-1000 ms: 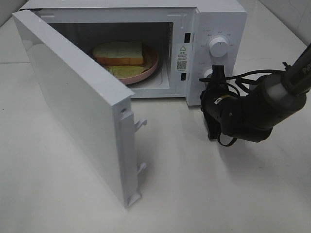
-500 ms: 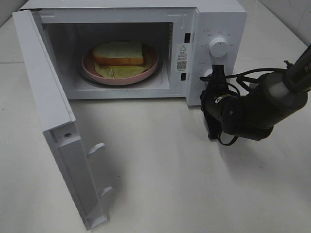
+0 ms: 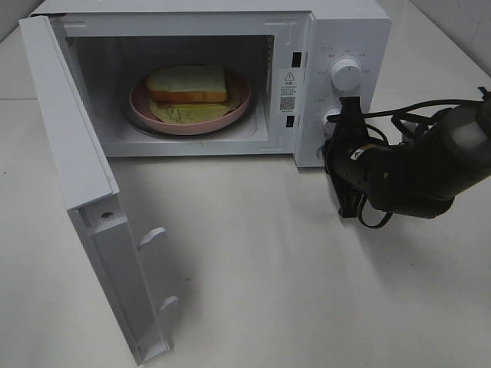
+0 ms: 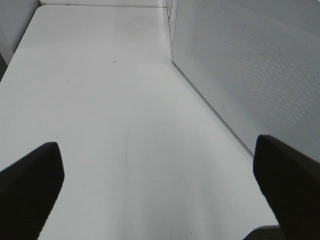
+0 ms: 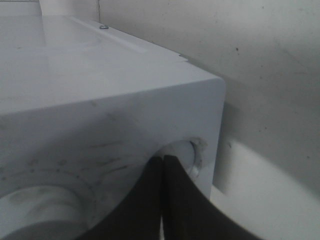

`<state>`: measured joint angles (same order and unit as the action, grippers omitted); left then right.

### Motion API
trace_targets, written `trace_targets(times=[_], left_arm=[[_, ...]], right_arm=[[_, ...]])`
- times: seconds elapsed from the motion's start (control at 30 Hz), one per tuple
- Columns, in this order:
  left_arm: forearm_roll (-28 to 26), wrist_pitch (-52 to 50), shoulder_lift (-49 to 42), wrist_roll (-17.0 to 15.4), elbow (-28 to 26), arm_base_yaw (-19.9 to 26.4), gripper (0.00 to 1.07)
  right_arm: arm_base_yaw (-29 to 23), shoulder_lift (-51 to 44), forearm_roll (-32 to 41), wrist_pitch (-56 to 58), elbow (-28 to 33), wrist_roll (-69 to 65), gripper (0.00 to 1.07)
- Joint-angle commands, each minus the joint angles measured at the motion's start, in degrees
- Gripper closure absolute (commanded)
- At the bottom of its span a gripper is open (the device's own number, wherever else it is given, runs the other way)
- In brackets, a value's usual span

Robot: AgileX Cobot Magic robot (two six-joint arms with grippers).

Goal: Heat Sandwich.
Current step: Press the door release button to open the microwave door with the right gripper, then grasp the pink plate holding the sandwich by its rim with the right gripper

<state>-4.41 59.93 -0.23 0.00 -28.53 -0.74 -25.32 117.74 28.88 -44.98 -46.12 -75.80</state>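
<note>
Exterior high view: sandwich (image 3: 188,83) sits on the pink plate (image 3: 239,106) inside the microwave (image 3: 345,23) with the door (image 3: 69,146) wide open, so opening the door looks done. Right end effector (image 3: 343,115), tips pressed together, meets the lower knob (image 5: 184,154), well apart from the sandwich. Left end effector (image 4: 160,172) hangs spread above the worktop (image 4: 100,75).

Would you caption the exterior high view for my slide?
Microwave door open, sandwich on pink plate inside; shut right gripper at the lower knob.
</note>
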Motion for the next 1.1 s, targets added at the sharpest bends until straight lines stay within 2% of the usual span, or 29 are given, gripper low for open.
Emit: trace_targets(times=[0.03,0.33,0.6,1.1], left_arm=[[-0.06,-0.74,-1.32,0.00,0.29,0.11,0.09],[-0.06,-0.74,-1.32,0.00,0.29,0.11,0.09],[-0.06,-0.74,-1.32,0.00,0.29,0.11,0.09],[-0.06,-0.74,-1.32,0.00,0.29,0.11,0.09]], right_arm=[[0.29,-2.75,-2.23,0.17,1.32,0.29,1.07],[-0.40,-9.00,-3.21,6.07,7.51,3.72,1.06],[-0.40,-18.51,-3.21,15.41,12.78,11.80,1.06],[-0.40,-29.74,-2.98,34.61,12.89,31.97,1.01]])
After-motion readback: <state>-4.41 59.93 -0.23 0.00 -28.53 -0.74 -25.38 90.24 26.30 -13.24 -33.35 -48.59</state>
